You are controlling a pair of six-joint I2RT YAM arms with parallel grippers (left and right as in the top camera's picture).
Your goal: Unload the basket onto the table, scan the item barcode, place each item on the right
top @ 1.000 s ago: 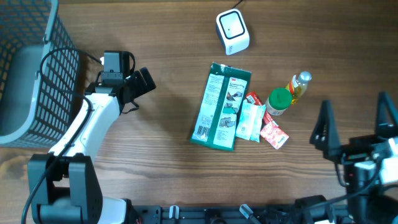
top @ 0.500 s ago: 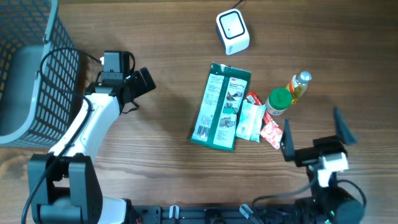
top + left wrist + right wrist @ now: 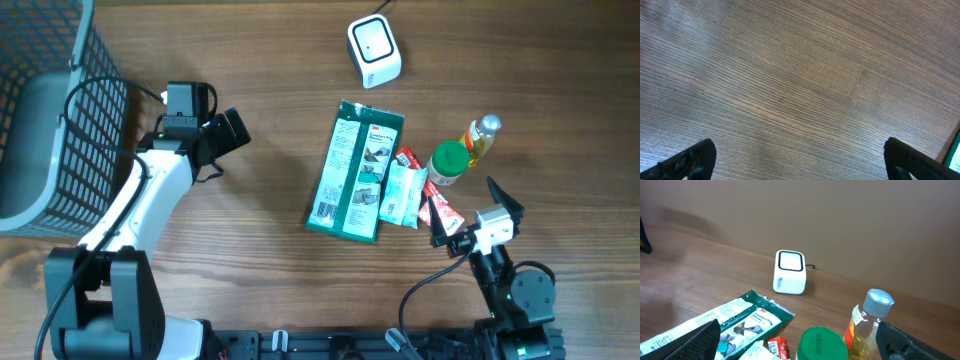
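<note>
Overhead view: left gripper [image 3: 228, 130] is hanging wide open and empty, with the green package [image 3: 355, 170] lying well off toward the right arm. The right gripper [image 3: 466, 212] is also gaping and holding nothing, just beside a red sachet [image 3: 440, 214].

Left wrist view: spread fingers [image 3: 690, 160] are framing bare table [image 3: 790, 85].

Right wrist view: the scanner [image 3: 790, 272] is standing ahead, beyond the package, a green-lidded jar [image 3: 822, 342] and a bottle [image 3: 870, 322].
</note>
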